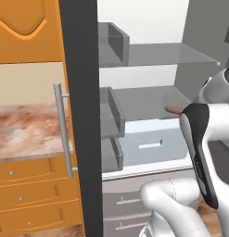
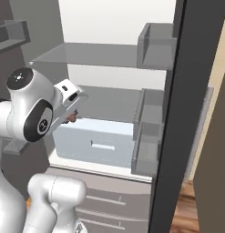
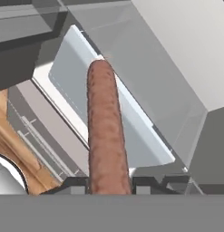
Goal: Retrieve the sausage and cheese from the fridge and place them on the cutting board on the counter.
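The fridge stands open, its white inside and glass shelf showing. My gripper is shut on the sausage, a reddish-brown link that sticks out from between the dark fingertips. The hand hovers just in front of the shelf, above the pale drawer. One end of the sausage peeks past my forearm in the left base view, and a bit of the sausage shows under the hand in the right base view. The marbled counter lies left of the fridge door. The cheese and the cutting board are out of view.
Grey door bins line the left door and more bins the right door. The dark door edge with its bar handle stands between the fridge opening and the counter. Orange drawers sit under the counter. A wooden floor shows below.
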